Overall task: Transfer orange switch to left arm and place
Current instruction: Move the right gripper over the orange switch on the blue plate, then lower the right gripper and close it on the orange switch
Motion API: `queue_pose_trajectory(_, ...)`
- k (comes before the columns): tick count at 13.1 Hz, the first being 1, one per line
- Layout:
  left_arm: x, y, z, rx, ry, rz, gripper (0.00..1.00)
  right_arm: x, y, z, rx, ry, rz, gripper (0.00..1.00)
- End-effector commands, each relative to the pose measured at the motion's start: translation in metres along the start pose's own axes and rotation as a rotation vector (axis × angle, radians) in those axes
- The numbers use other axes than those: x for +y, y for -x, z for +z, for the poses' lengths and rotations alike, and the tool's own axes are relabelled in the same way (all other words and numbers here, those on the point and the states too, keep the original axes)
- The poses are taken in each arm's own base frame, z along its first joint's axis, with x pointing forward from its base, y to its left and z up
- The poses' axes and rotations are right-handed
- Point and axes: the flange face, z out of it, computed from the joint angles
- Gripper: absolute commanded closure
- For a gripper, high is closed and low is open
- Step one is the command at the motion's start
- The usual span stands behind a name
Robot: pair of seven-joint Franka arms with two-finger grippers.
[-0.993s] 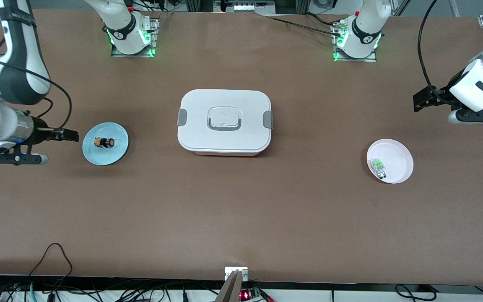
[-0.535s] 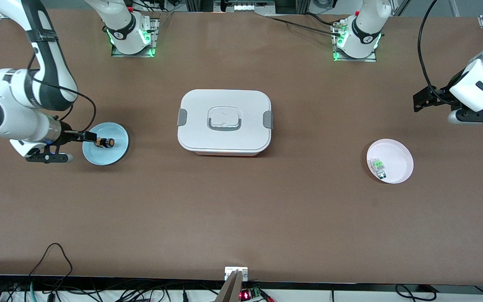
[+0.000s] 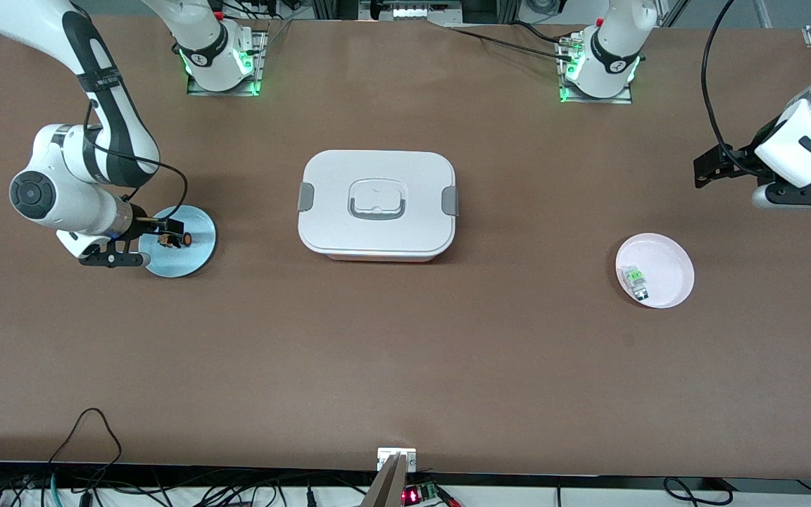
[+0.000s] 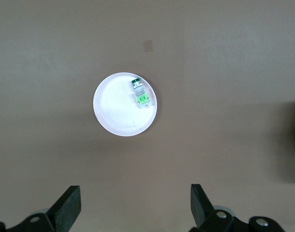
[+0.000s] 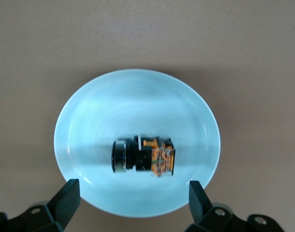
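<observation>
Orange switch (image 5: 143,155) lies on its side in the blue plate (image 3: 191,262), toward the right arm's end of the table (image 3: 405,352). Right gripper (image 5: 133,200) hovers over it, fingers spread wide, holding nothing. Left gripper (image 4: 133,205) waits near the pink plate (image 4: 113,113), fingers wide, empty. Box (image 3: 377,204) sits mid-table.

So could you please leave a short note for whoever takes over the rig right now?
Right gripper: open, over the blue plate, fingers either side of the orange switch, not gripping yet.
Left gripper: open, waiting high over the table at the left arm's end, above the white plate holding a green component.
Box: closed, mid-table between the plates.
Done: approach only.
Left: grasp, handover, placement, avoiding the box.
</observation>
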Motion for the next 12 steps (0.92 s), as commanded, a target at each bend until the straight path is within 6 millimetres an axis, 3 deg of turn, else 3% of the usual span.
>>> queue_pose_trajectory(1,-0.001,0.000,-0.006,-0.003,0.024,0.008,0.00,0.001,-0.008,0.016,0.022,0.002,-0.014,0.00)
queue_pose_trajectory(12,-0.001,0.001,-0.007,-0.001,0.023,0.010,0.00,0.003,-0.013,0.042,0.021,0.001,-0.047,0.00)
